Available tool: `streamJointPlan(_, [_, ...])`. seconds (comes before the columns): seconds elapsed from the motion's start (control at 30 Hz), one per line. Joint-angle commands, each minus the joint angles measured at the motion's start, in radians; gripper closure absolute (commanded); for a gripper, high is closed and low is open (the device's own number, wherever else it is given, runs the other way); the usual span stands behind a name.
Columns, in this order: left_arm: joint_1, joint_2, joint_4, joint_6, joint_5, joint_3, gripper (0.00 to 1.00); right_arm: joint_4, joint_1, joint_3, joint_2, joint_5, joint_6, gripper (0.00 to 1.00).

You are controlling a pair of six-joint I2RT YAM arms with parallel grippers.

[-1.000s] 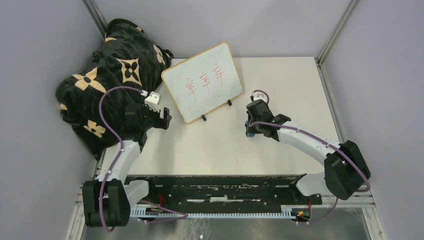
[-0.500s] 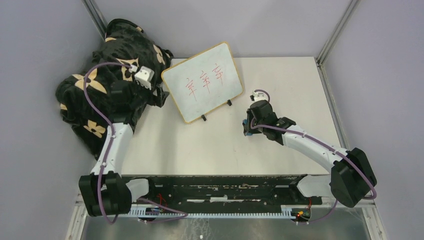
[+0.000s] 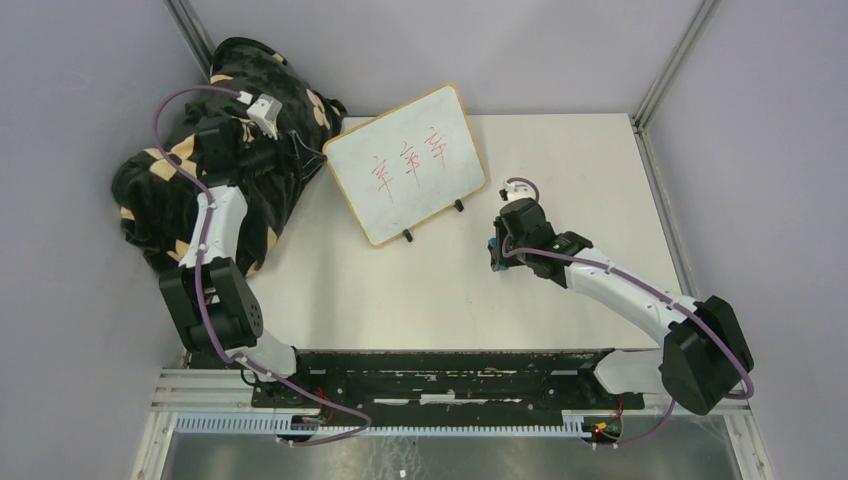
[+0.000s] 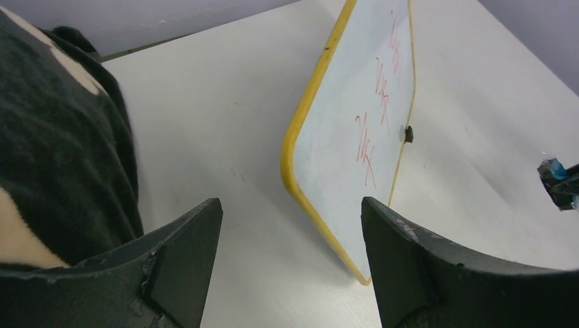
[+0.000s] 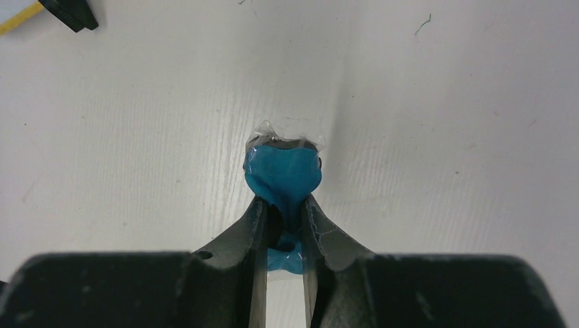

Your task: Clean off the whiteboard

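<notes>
The whiteboard (image 3: 408, 165) stands tilted on two black feet at the back middle of the table, with a tan frame and red handwritten marks. It also shows in the left wrist view (image 4: 362, 123), at a slant. My left gripper (image 3: 298, 152) is open and empty, over the table just left of the board's left edge (image 4: 290, 208). My right gripper (image 3: 497, 256) is above the table right of the board, shut on a small blue eraser piece (image 5: 283, 171) wrapped in clear film. The blue piece also shows at the right edge of the left wrist view (image 4: 556, 181).
A black cloth with tan flower patterns (image 3: 190, 180) is heaped at the back left, under my left arm (image 4: 54, 137). One black foot of the board (image 5: 68, 14) lies ahead and left of my right gripper. Metal corner posts (image 3: 665, 60) and grey walls bound the table.
My left arm has swung up and toward the back from near the board's lower left corner to over the black cloth, beside the board's left edge. The right gripper has hardly moved.
</notes>
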Motion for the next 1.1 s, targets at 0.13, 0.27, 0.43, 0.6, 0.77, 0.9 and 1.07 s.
streamJointPlan(0.13, [-0.021, 0.092, 0.022, -0.068, 0.1, 0.109, 0.19, -0.035, -0.005, 0.161, 0.046, 0.034, -0.04, 0.85])
streamJointPlan(0.27, [-0.025, 0.154, 0.032, -0.087, 0.116, 0.151, 0.2, -0.038, -0.017, 0.217, 0.09, 0.004, -0.042, 0.85])
streamJointPlan(0.43, [-0.036, 0.194, 0.078, -0.116, 0.111, 0.172, 0.22, -0.039, -0.042, 0.29, 0.134, -0.046, -0.057, 0.85])
streamJointPlan(0.6, [-0.045, 0.216, 0.132, -0.169, 0.119, 0.184, 0.22, -0.046, -0.084, 0.398, 0.214, -0.115, -0.076, 0.86])
streamJointPlan(0.77, [-0.052, 0.228, 0.187, -0.215, 0.134, 0.186, 0.23, -0.039, -0.13, 0.498, 0.294, -0.2, -0.084, 0.86])
streamJointPlan(0.9, [-0.055, 0.24, 0.198, -0.224, 0.147, 0.188, 0.26, -0.02, -0.169, 0.579, 0.365, -0.279, -0.09, 0.88])
streamJointPlan(1.07, [-0.06, 0.247, 0.197, -0.219, 0.157, 0.184, 0.3, 0.025, -0.191, 0.69, 0.455, -0.366, -0.142, 0.91])
